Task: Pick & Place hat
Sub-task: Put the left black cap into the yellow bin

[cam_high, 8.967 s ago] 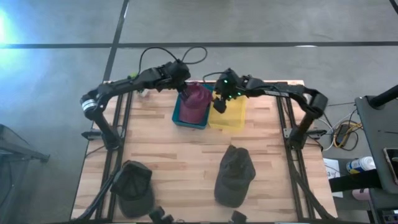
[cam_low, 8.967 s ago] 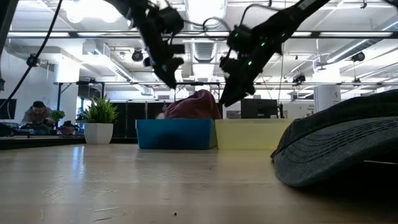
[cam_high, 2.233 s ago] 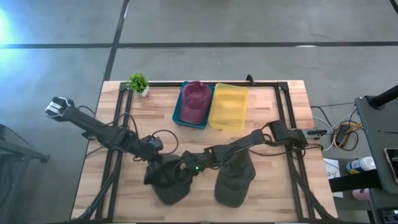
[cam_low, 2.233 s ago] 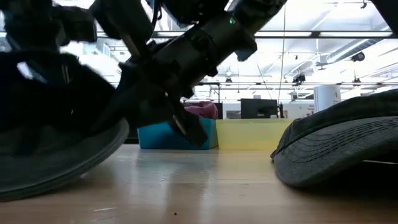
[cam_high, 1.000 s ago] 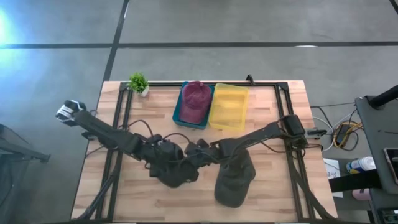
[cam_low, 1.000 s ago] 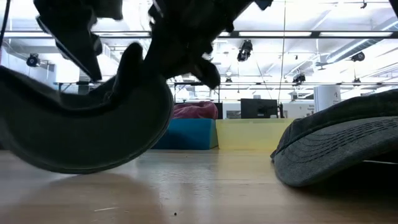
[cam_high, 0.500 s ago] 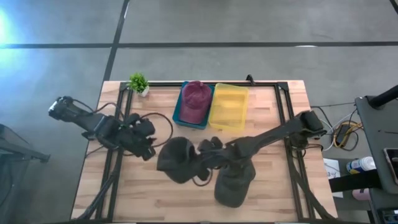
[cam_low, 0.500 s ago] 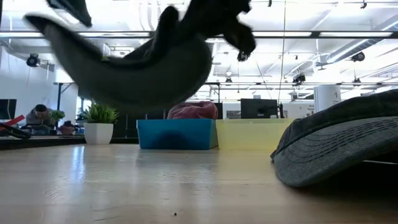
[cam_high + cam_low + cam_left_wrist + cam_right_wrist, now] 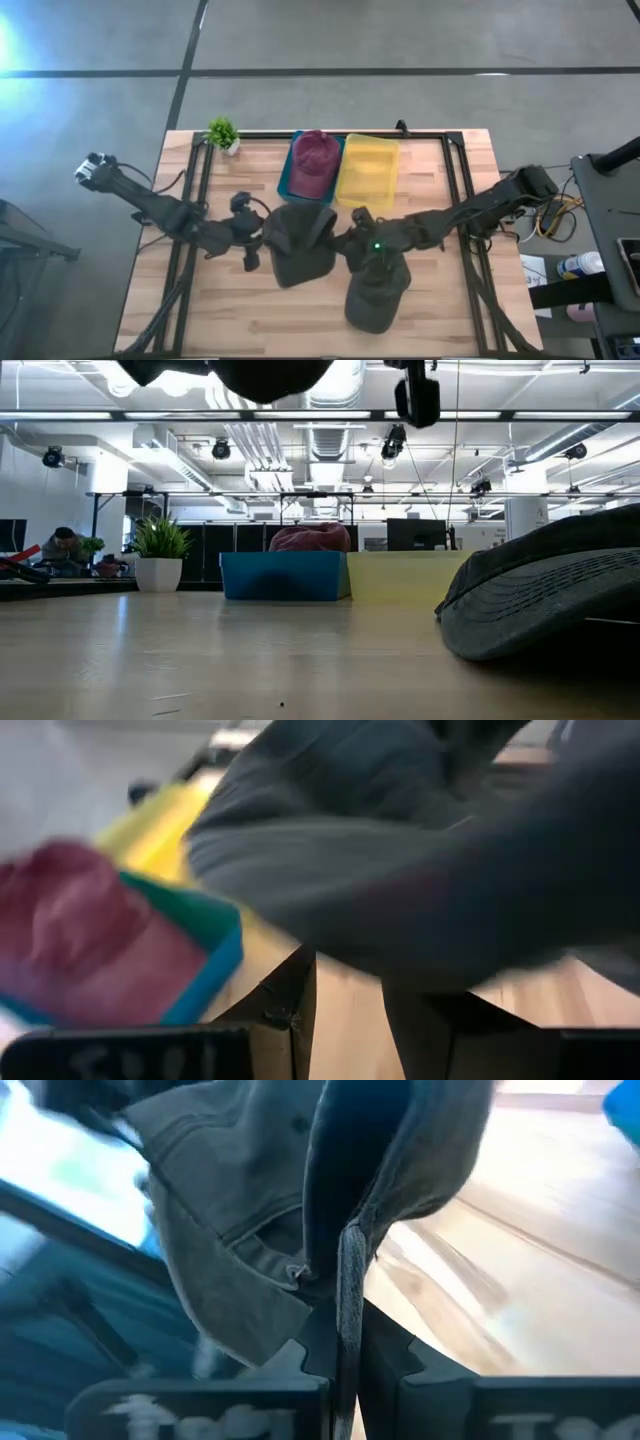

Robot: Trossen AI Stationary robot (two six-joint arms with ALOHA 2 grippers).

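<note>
A dark grey hat hangs in the air over the middle of the table; the low view shows only its underside at the top. My right gripper is at its right side, shut on it. My left gripper is at its left side, open, with its fingertips just under the hat's edge. An olive hat lies on the table near the front right. A maroon hat sits in the blue bin. My left gripper: whether its fingertips touch the dark hat's edge, I cannot tell; bare table shows in the gap between them. My right gripper pinches the rim of the hat's opening between its two fingers, coming nearly level from the table's right. The hat is lifted clear of the table.
A yellow bin stands beside the blue bin at the far edge. A small potted plant is at the far left corner. Bare wood lies on the near left of the table.
The dark hat has been lifted well clear of the table and carried toward the far edge, turning as it went. My right gripper has risen with it, rolled and drawn back toward the table's right. My left gripper has risen too.
</note>
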